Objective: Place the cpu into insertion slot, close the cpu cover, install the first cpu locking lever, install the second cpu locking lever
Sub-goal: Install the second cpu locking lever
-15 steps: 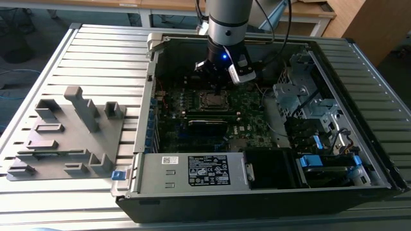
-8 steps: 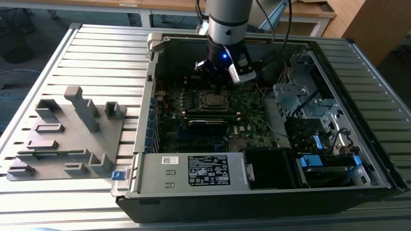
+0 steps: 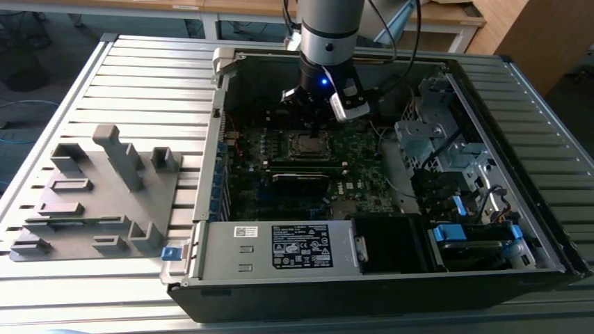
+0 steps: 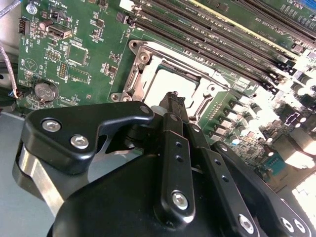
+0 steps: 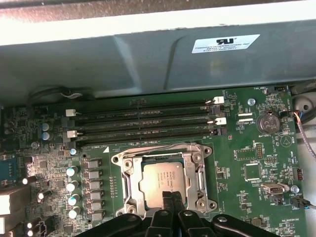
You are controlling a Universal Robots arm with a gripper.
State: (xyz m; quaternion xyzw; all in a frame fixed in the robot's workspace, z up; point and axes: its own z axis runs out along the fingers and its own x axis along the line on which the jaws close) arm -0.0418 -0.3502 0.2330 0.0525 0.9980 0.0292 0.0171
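The arm stands near-vertical in the upper centre of the exterior view, its gripper (image 3: 311,120) lowered into the open computer case (image 3: 519,229). The fingertips (image 5: 170,203) are pressed together just over the cpu (image 5: 165,178), holding nothing. The cpu (dull silver, faintly printed, unreadable) lies in the insertion slot (image 5: 129,183) with the cpu cover (image 5: 201,174) down around it.

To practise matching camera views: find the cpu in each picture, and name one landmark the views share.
Exterior view: the cpu lies in the socket mid-motherboard, just below the gripper.
First wrist view: silver square inside the metal frame, at the fingertips.
Second wrist view: pale square just beyond the fingertips.
Shared landmark: the metal frame around the cpu.
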